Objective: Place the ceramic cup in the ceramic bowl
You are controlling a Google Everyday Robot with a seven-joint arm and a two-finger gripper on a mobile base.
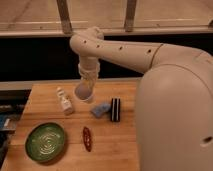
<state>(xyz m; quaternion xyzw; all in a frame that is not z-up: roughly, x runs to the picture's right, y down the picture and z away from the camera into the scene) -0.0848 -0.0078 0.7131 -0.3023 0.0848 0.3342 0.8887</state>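
Note:
The ceramic cup (pixel 82 93), a small pale greyish-white tumbler, hangs tilted in my gripper (pixel 86 86) above the back middle of the wooden table. The gripper is shut on it and points down from the white arm that reaches in from the right. The ceramic bowl (pixel 45 142), a shallow green dish with white rings, sits at the table's front left, well below and to the left of the cup. The bowl has nothing in it.
A small white bottle-shaped figure (pixel 64 100) stands just left of the gripper. A dark red oblong object (pixel 87 138) lies right of the bowl. A blue cloth (pixel 101 109) and a black block (pixel 115 109) lie to the right. My large white body fills the right side.

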